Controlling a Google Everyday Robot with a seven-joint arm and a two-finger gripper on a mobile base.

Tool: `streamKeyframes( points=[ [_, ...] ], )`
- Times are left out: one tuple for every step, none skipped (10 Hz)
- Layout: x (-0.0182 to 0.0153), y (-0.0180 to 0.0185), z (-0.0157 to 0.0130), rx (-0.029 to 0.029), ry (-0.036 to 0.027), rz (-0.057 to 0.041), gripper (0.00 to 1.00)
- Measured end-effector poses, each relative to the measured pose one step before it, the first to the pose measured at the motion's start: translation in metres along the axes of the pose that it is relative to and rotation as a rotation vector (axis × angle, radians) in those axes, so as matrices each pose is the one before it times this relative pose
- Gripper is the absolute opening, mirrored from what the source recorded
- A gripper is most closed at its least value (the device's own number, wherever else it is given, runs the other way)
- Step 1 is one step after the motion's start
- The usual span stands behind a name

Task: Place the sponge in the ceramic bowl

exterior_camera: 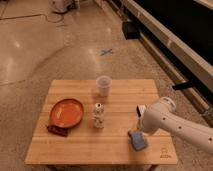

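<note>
Arm (176, 125) slants down from the right, gripper (138, 119) just above the sponge (138, 140), its opening not discernible.

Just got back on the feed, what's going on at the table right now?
The robot's arm reaches in from the right, with its end effector low over the blue sponge near the front right corner of the wooden table. The sponge lies on the wood, not yet lifted. The orange ceramic bowl sits at the table's left side without the sponge; a small bottle and a translucent cup stand between them.
</note>
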Motion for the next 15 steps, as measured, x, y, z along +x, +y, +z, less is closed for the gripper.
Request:
streamKeyframes(
  points=[
    [0.00048,0.00156,0.00585,-0.01193,0.00021,-0.02127,0.65],
    [-0.00007,0.00033,0.00437,-0.00654,-0.00197,-0.01006,0.65],
    [-0.00098,-0.00073,0.00388,-0.00394,-0.00342,-0.00765,0.65],
    [-0.00266,-0.00182,0.00666,-0.00699,-0.00839,-0.00995,0.65],
    [-0.00205,-0.00048,0.00342,-0.00437,-0.00591,-0.00107,0.65],
    [-0.00245,-0.00011,0.00275,-0.00431,-0.00695,0.00001,0.65],
    [-0.00407,-0.00109,0.00431,-0.00569,-0.01149,-0.00193,0.65],
    [-0.00245,-0.00197,0.00349,-0.00277,-0.0057,-0.00237,0.65],
    [-0.00159,-0.00057,0.00179,-0.00319,-0.00399,0.00162,0.62],
    [-0.00096,-0.00109,0.00205,-0.00346,-0.00447,0.00668,0.53],
    [0.00013,-0.0011,0.00024,-0.00414,-0.00316,0.01214,0.43],
    [0.00106,-0.0005,-0.0008,-0.00219,-0.00071,0.01808,0.34],
    [0.00219,-0.0012,-0.00309,-0.00417,0.0022,0.02348,0.24],
    [0.00338,-0.00347,-0.00691,0.00254,0.0038,0.03256,0.12],
    [0.00205,-0.00466,-0.00801,0.00962,0.00059,0.02886,0.03]
  ],
)
